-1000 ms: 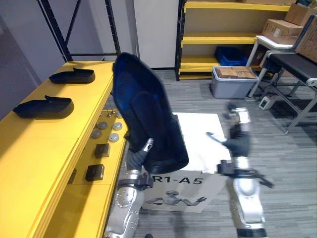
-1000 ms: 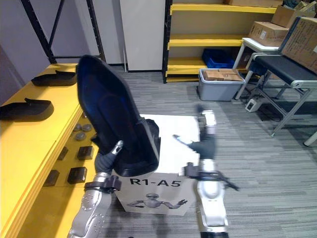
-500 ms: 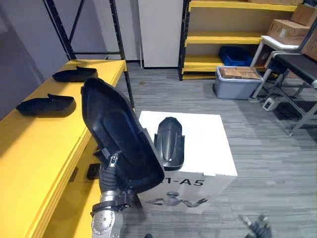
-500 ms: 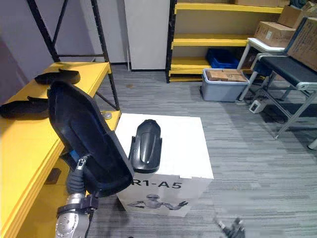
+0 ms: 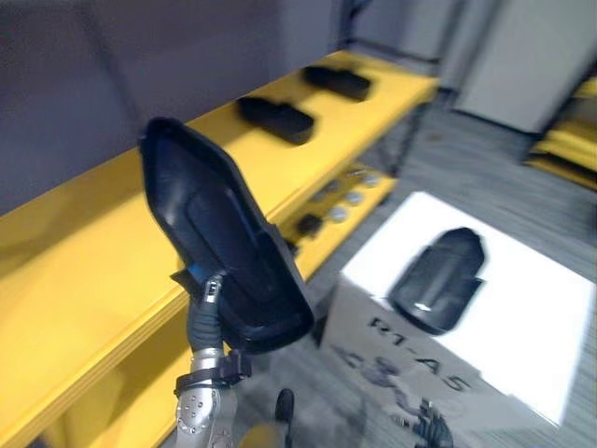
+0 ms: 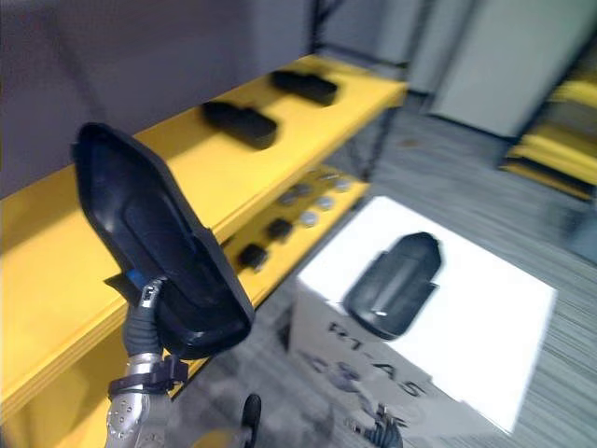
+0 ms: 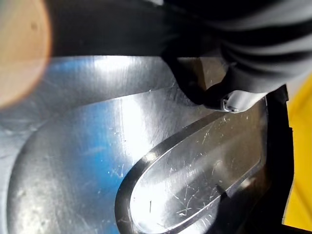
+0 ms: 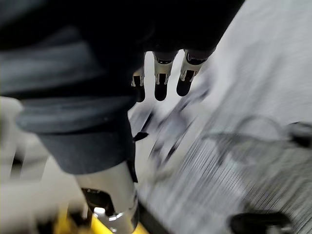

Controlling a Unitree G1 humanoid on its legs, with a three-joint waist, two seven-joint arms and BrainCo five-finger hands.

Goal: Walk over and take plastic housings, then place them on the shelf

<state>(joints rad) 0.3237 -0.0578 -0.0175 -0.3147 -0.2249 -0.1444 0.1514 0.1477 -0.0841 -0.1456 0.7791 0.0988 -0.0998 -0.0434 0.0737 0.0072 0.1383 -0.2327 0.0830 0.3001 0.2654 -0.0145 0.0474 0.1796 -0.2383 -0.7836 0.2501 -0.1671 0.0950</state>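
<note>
Left hand fingers grip the housing, long axis near upright, narrow end up; right hand fingers relaxed.

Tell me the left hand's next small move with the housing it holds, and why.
Probably swing the left hand leftward to bring the held housing over the bare yellow shelf top, then lower it. The housing stands upright in the hand by the shelf's edge, not yet set down, and the other housings lie farther along, leaving the near stretch free.
</note>
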